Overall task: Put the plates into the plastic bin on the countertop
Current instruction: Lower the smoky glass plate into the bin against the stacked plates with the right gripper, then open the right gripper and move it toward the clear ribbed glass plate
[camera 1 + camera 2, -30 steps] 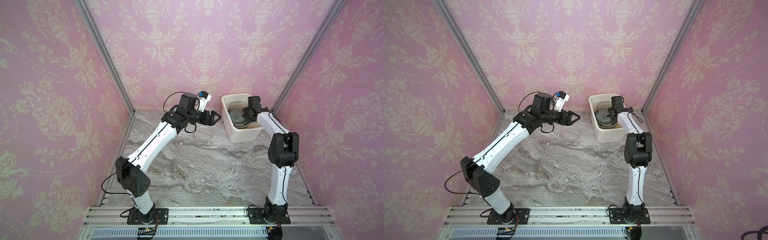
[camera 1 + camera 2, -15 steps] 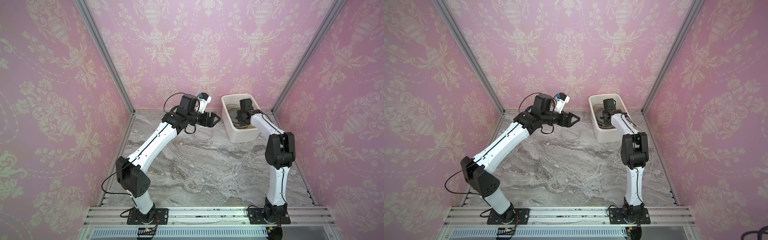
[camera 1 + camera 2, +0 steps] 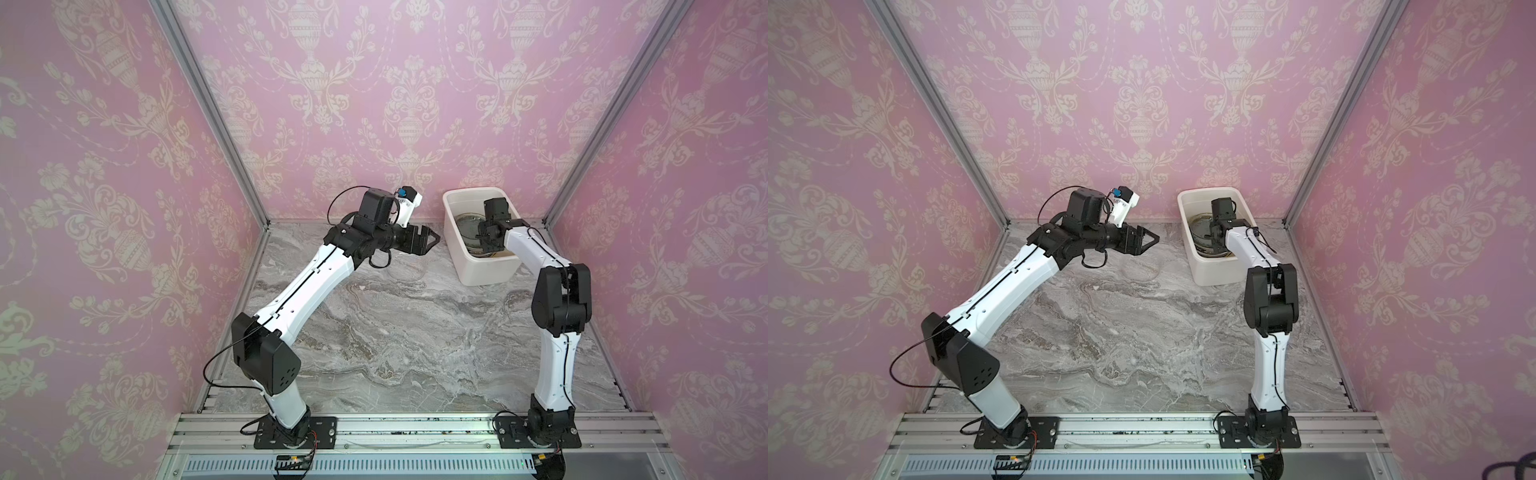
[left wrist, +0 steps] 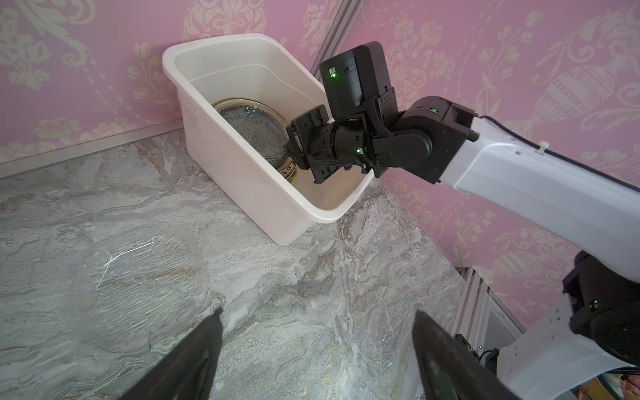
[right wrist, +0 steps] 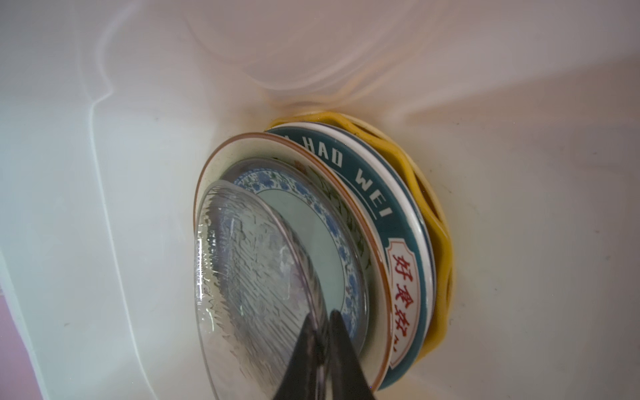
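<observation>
A grey marble-patterned tabletop [image 3: 395,353] sits inside pink wallpapered walls, with two white and black robot arms mounted on its near edge. A deep white plastic bin [image 3: 486,270] stands at the far right of the tabletop, close to the back wall. The right arm reaches over the bin's rim and down inside it. In the right wrist view, the right gripper [image 5: 322,317] is almost closed. Its two dark fingers sit on either side of the thin rim of a ribbed glass plate [image 5: 242,277] and appear to pinch it. This glass plate leans at an angle on top of a stack of plates in the bottom of the bin. Beneath it are a pale green plate with a blue flower border [image 5: 311,249], a cream plate with a brown rim [image 5: 242,149], a plate with a teal band and white lettering [image 5: 363,180], and a yellow scalloped plate [image 5: 440,242] at the base. The left gripper [image 3: 428,241] hangs above the far middle of the tabletop, just left of the bin. It is spread wide open, holds nothing, and points towards the bin. In the left wrist view, its fingertips [image 4: 214,315] stand well apart. A clear plate [image 4: 138,291] lies flat on the tabletop just beside the bin, below the left gripper and not touched by it.
</observation>
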